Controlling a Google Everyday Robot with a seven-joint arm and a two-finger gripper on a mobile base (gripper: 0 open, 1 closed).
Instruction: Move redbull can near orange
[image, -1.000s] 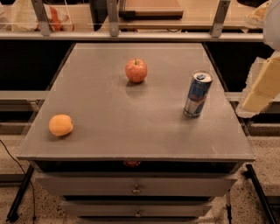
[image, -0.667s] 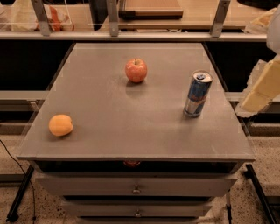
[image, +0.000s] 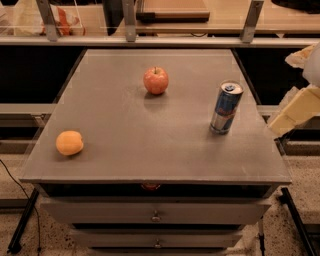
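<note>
Cream pincer (image: 292, 114), perhaps, beside redbull can (image: 226, 107)

the robot's arm (image: 312, 67) shows at the right edge of the view, only partly in sight: a pale rounded segment sits high against the edge, and below it a cream, blocky part slants down and to the left. this lower part is the gripper (image: 292, 112), at mid-height on the far right, hanging in the air with its tip aimed down-left. the rest of the arm lies outside the view
</note>
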